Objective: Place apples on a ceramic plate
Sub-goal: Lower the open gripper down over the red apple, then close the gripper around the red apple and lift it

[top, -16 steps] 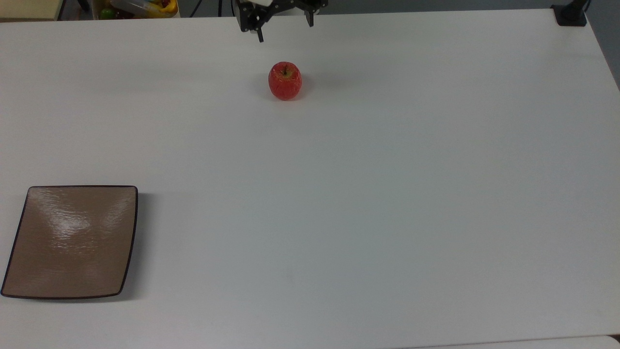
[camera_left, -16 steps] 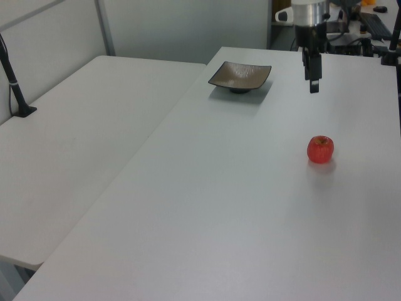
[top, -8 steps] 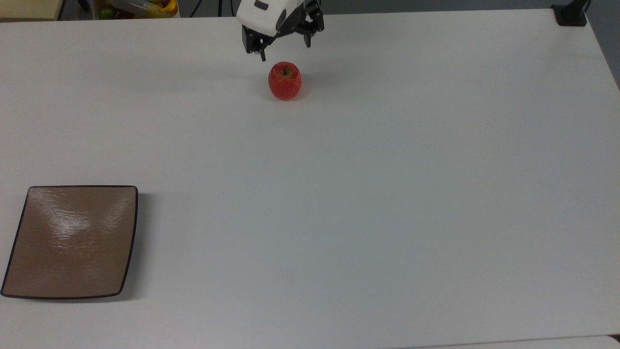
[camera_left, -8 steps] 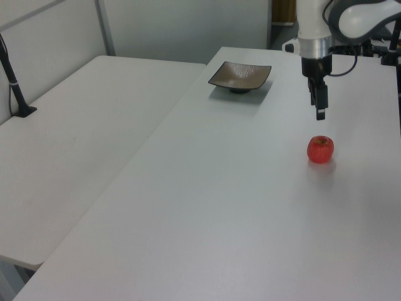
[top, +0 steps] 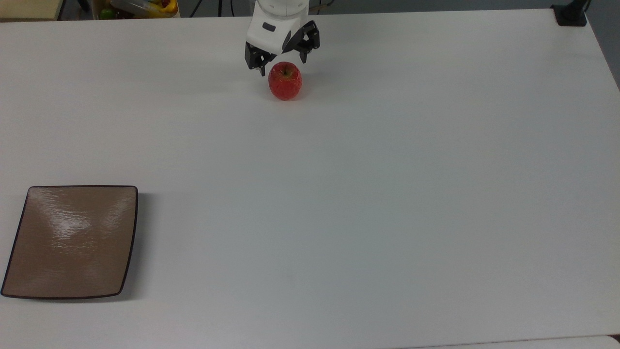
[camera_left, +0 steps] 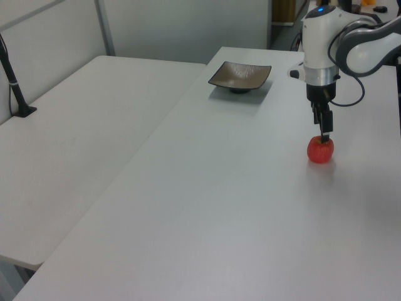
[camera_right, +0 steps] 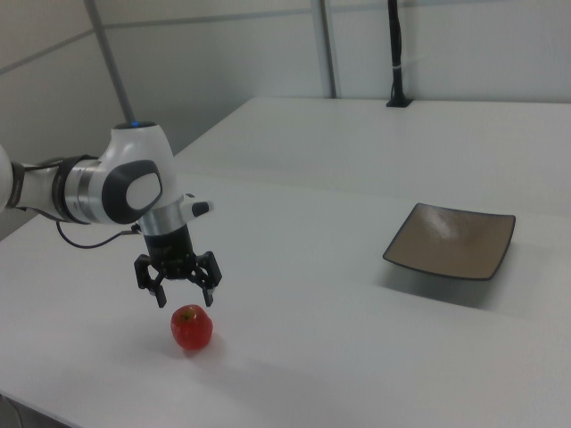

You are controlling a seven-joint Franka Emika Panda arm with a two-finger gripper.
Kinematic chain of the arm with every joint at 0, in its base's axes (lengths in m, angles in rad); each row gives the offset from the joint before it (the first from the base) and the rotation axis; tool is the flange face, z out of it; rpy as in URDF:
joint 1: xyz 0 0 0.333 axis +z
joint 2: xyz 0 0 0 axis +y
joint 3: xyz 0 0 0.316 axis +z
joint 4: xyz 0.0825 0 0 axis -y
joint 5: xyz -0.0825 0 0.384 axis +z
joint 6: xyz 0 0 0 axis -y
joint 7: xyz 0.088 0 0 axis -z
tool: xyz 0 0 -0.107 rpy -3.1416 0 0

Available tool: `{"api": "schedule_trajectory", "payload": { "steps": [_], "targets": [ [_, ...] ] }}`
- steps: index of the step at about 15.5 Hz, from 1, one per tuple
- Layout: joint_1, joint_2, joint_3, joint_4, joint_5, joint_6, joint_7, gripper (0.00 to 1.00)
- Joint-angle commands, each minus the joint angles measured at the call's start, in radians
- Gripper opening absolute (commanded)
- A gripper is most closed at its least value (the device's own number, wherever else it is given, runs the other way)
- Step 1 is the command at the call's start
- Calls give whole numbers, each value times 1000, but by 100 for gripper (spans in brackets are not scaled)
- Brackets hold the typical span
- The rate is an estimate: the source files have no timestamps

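Plate (top: 72, 242) left bare at eight o'clock in the top view, well apart from the apple (top: 285, 81) at twelve on the table (top: 368, 194), where the gripper (top: 282, 57) had dropped close above it, fingers spread wide, empty, grasp apparently next.

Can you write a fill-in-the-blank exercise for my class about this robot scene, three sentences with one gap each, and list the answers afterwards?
1. The apple rests on the white ______, not on the plate.
2. The gripper hangs just above the apple with its fingers ______.
3. The shape of the tan-brown plate is ______.

Missing words: table; open; square
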Motion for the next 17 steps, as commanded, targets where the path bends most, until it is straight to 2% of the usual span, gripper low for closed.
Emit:
{"api": "schedule_trajectory", "payload": {
  "steps": [1, 5, 8, 14, 16, 17],
  "targets": [
    [6, -2, 7, -90, -39, 104, -7, 100],
    [6, 21, 24, -116, -82, 132, -7, 100],
    [6, 27, 26, -158, -105, 213, -6, 100],
    [2, 61, 26, -161, -138, 266, -6, 100],
    [-1, 61, 26, -161, -141, 269, -6, 60],
    [-1, 61, 26, -161, -141, 267, -6, 34]
  ]
}}
